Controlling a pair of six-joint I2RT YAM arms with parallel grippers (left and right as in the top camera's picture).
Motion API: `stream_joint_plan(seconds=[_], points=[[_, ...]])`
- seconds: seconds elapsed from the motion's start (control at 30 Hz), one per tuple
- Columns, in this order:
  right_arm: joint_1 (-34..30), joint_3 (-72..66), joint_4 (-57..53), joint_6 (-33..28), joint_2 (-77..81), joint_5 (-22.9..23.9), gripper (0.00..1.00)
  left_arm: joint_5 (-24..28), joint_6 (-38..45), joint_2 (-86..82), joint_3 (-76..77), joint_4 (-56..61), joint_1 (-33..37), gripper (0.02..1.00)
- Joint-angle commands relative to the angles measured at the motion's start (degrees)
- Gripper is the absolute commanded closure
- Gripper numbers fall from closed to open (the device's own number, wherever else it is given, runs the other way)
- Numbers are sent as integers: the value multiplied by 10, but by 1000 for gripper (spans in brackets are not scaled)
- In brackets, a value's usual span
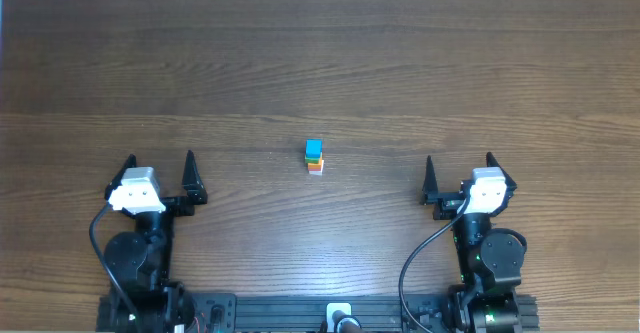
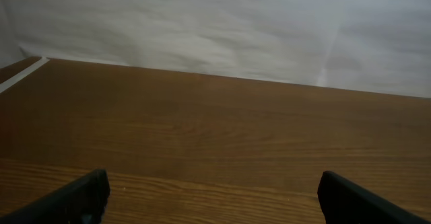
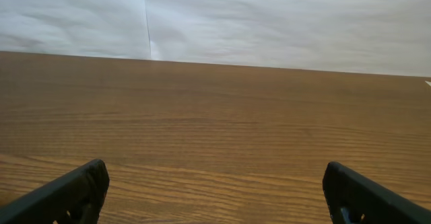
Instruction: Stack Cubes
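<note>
Jaws on both arms stand wide apart and grip nothing. The left gripper (image 1: 160, 158) lies close to its own base at the left of the top view, above the dark brown wood-grain worktop (image 1: 320, 53), with its jaws pointing up the picture. The right gripper (image 1: 459, 159) mirrors it at the right. Each wrist view shows that gripper's own two black jaws at the far corners, cut off by the picture edge. Bare wood grain lies between them, and they touch no object.

Between the two grippers, well apart from each and roughly level with the jaw tips in the top view, stands the stack of small coloured cubes (image 1: 314, 158). A blue cube (image 1: 314, 148) is uppermost. It covers most of what lies beneath: only thin slivers of orange and green and a pale, whitish face show below it. The number of cubes in the stack cannot be told, nor whether their edges line up squarely.

Both arm bases are mounted on a black rail (image 1: 280, 308) along the bottom edge of the top view, which cuts them off in part. A black cable (image 1: 93, 238) loops from each wrist to its base. Beyond the worktop's far edge, the wrist views show a white, creased backdrop (image 2: 202, 22).
</note>
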Motion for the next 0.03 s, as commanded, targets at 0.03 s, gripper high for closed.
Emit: stream_joint_plan(seconds=[0.03], points=[[-5,-3,-1,-3,-6,-3,9,8,6,-4,-2,-2,3,20]])
